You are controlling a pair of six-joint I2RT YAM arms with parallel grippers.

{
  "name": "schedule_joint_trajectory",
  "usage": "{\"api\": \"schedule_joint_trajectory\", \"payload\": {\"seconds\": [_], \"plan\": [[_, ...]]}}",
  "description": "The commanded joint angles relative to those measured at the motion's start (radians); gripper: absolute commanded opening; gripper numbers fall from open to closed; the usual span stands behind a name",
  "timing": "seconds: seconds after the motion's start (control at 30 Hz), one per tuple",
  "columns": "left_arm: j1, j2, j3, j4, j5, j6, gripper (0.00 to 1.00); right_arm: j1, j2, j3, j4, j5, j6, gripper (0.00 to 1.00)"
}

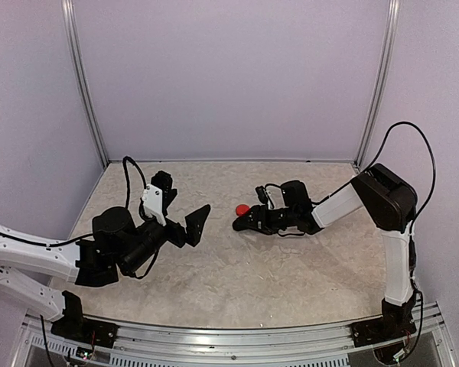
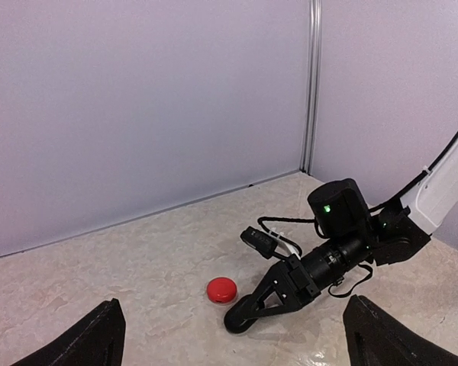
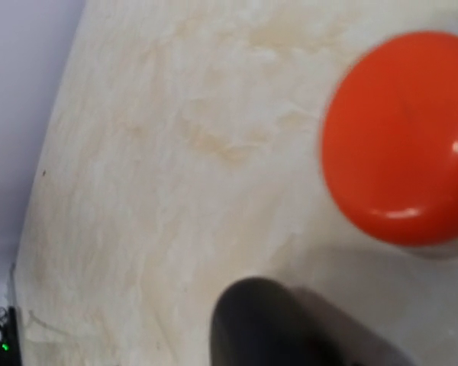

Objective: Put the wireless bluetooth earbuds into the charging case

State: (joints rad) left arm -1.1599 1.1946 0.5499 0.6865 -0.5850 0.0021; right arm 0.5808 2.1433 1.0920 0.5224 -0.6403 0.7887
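A closed red pebble-like charging case [image 1: 242,209] lies on the table mid-back; it also shows in the left wrist view [image 2: 221,289] and fills the upper right of the right wrist view [image 3: 401,137]. My right gripper [image 1: 239,224] lies low on the table just beside it, apart from it, and is opening at a rounded black case [image 2: 240,316], a dark blob in its own view [image 3: 290,328]. My left gripper [image 1: 182,205] is open and empty, left of the red case, and points at it [image 2: 240,339]. No earbuds are in view.
The marbled table top [image 1: 237,275] is walled by lilac panels at the back and both sides [image 1: 229,76], with metal posts at the back corners [image 1: 371,92]. The right arm's cable [image 1: 271,191] loops over its wrist.
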Motion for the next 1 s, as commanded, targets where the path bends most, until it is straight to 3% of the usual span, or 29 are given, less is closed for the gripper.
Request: {"api": "schedule_joint_trajectory", "payload": {"seconds": [0.0,0.07,0.2,0.27,0.7,0.97], "plan": [[0.023,0.0,0.042,-0.054,-0.009,-0.059,0.99,-0.01,-0.044,-0.054,0.007,0.004,0.01,0.74],[0.044,0.0,0.067,-0.108,-0.003,-0.103,0.99,-0.009,-0.082,-0.075,-0.002,0.016,-0.001,0.82],[0.111,0.01,0.152,-0.284,0.035,-0.218,0.99,-0.018,-0.13,-0.11,-0.039,0.019,-0.027,0.89],[0.158,0.007,0.179,-0.345,0.074,-0.265,0.99,-0.031,-0.155,-0.148,-0.037,0.009,-0.034,0.99],[0.503,-0.012,0.253,-0.53,0.32,-0.407,0.99,-0.084,-0.521,-0.256,-0.273,0.231,-0.34,0.99],[0.542,0.121,0.295,-0.657,0.257,-0.423,0.99,-0.086,-0.79,-0.331,-0.332,0.434,-0.483,1.0]]}}
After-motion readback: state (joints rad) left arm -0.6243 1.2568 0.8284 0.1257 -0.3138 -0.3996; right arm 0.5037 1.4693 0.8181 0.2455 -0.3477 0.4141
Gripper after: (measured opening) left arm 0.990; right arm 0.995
